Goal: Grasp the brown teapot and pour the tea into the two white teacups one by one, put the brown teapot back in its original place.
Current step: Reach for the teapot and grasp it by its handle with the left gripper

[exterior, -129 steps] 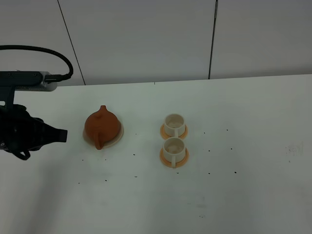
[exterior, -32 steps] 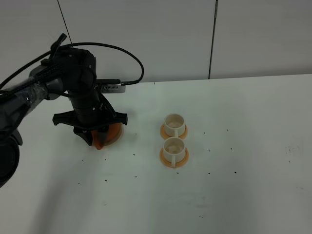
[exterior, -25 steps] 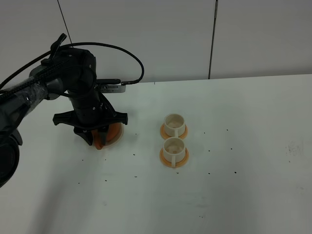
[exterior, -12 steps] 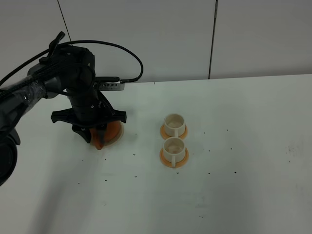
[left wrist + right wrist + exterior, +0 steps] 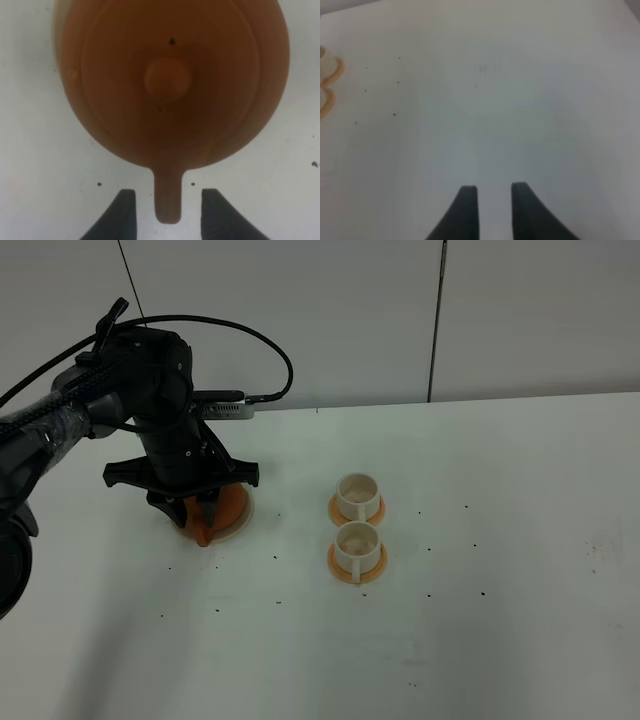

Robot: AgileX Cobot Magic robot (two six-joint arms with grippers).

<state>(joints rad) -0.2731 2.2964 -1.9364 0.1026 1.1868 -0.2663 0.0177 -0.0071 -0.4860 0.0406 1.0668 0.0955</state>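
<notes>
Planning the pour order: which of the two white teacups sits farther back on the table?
The far teacup, the upper one in the exterior high view. The near teacup stands directly in front of it, toward the front edge of the table.

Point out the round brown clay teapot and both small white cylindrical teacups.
Round brown clay teapot (image 5: 167,80), left wrist view, lid knob.
Farther white teacup (image 5: 357,489), exterior high view, inside.
Nearer white teacup (image 5: 358,538), exterior high view, inside.
</notes>
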